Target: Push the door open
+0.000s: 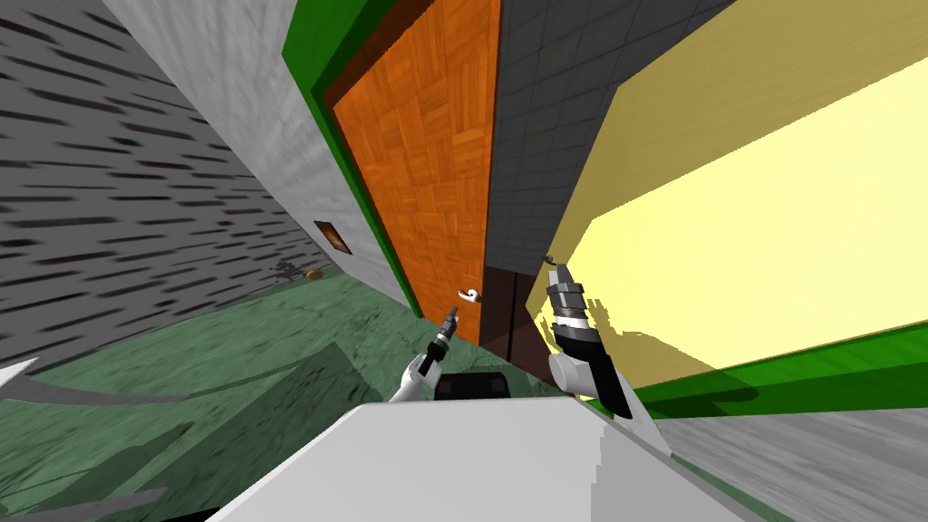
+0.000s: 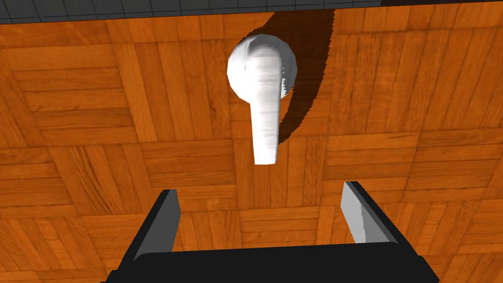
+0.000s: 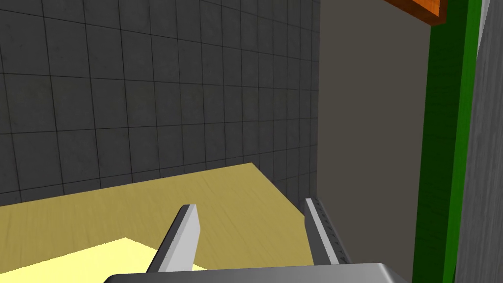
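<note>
Approach step: our left gripper (image 2: pixel 260 188), jaws released, just short of the handle (image 2: pixel 263 98); next we press the door (image 2: pixel 98 147) forward.

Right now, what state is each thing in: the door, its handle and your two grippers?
Door, partly open, with a gap on its handle side.
Door handle, a white lever, not gripped.
Left gripper, open and empty, facing the handle without touching it.
Right gripper, open and empty, pointing through the gap beside the green door frame.
</note>
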Tool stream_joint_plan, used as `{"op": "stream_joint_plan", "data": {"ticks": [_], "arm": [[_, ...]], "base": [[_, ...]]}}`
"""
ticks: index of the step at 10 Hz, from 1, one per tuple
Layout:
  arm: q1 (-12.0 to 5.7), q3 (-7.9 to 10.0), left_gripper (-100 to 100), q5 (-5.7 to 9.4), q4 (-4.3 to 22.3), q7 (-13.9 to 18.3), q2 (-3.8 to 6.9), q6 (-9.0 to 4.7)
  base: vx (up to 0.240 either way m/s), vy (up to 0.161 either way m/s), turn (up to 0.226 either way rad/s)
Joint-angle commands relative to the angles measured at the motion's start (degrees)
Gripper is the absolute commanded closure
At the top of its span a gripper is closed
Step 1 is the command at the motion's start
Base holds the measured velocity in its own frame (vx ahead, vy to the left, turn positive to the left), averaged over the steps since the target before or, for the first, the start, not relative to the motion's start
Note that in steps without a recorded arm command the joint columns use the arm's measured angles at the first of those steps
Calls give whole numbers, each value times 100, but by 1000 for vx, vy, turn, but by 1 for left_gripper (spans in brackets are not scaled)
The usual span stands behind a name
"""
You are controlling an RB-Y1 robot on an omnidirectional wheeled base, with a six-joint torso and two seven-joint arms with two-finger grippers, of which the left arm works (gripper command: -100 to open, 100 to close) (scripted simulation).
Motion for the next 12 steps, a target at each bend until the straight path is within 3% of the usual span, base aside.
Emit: {"op": "stream_joint_plan", "data": {"ticks": [1,4,7,8,9,12], "arm": [[-25,26,-100,13,68,-20,18,-34],[-26,72,-100,33,118,-65,-15,-56],[-26,112,-100,50,161,-103,-135,-75],[-6,98,-100,43,111,-93,-101,-53],[-6,98,100,43,111,-93,-101,-53],[-6,98,100,43,111,-93,-101,-53]], "base": [[192,-61,-24],[192,-98,-31],[176,-71,-28],[81,-32,0],[-12,4,4],[-13,7,-9]]}}
